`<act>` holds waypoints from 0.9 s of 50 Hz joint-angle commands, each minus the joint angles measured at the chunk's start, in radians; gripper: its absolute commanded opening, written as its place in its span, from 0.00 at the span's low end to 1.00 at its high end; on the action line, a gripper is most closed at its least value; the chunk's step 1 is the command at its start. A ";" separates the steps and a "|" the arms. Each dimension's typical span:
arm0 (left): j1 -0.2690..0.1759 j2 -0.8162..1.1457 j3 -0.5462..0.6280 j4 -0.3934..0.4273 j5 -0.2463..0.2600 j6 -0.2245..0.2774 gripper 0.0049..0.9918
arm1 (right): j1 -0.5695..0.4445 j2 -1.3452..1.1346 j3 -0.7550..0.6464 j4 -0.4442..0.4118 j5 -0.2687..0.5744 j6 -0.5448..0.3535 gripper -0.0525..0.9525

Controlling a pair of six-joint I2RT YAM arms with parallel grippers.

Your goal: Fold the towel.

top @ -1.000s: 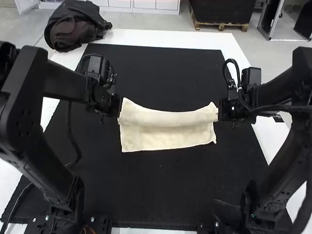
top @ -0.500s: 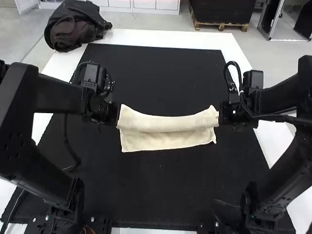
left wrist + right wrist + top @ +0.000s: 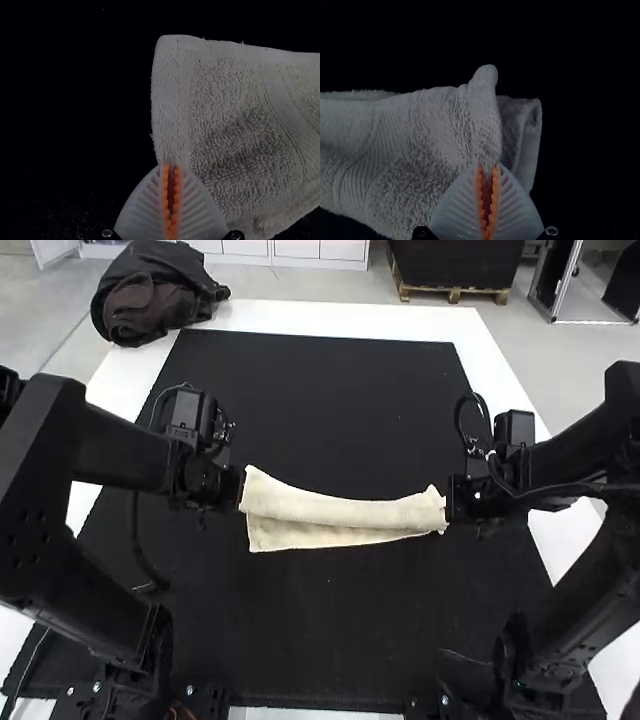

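Observation:
The cream towel point(image 3: 340, 512) lies on the black mat as a narrow band, its upper layer folded over a lower one that shows along the near edge. My left gripper point(image 3: 240, 488) is at its left end and my right gripper point(image 3: 449, 502) at its right end. In the left wrist view, my left gripper point(image 3: 171, 167) is closed on the side edge of the towel point(image 3: 225, 115). In the right wrist view, my right gripper point(image 3: 488, 169) pinches a bunched edge of the towel point(image 3: 420, 150), with another layer behind it.
A black mat point(image 3: 330, 630) covers most of the white table point(image 3: 290, 315). A dark bag or jacket point(image 3: 155, 295) rests at the table's far left corner. A cable point(image 3: 145, 540) hangs by the left arm.
Both grippers have moved slightly toward the table's near side with the upper layer, so a narrower strip of the lower layer shows, especially at the right.

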State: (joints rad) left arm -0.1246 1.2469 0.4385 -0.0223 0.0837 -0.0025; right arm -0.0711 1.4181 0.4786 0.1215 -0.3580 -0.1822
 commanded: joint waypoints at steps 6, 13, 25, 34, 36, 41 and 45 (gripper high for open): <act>-0.001 0.046 -0.018 0.030 -0.053 0.067 0.02 | -0.042 0.047 0.000 0.006 -0.015 0.006 0.03; -0.014 0.066 -0.020 0.036 -0.055 0.075 0.02 | -0.049 0.050 -0.006 0.009 -0.015 0.004 0.03; -0.056 0.088 -0.020 0.044 -0.053 0.075 0.16 | -0.049 0.067 -0.029 0.043 -0.010 0.007 0.16; -0.060 0.102 -0.020 0.050 -0.055 0.075 0.43 | -0.050 0.070 -0.032 0.066 0.002 0.016 0.38; -0.060 0.102 -0.020 0.050 -0.055 0.073 0.48 | -0.053 0.070 -0.034 0.075 0.008 0.016 0.44; -0.055 0.102 -0.020 0.051 -0.053 0.075 0.65 | -0.065 0.071 -0.034 0.098 0.010 0.032 0.58; -0.053 0.103 -0.021 0.048 -0.055 0.075 0.88 | -0.079 0.071 -0.034 0.115 0.010 0.032 0.75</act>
State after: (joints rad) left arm -0.1772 1.3453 0.4202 0.0219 0.0380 0.0666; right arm -0.1242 1.4849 0.4500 0.2176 -0.3592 -0.1642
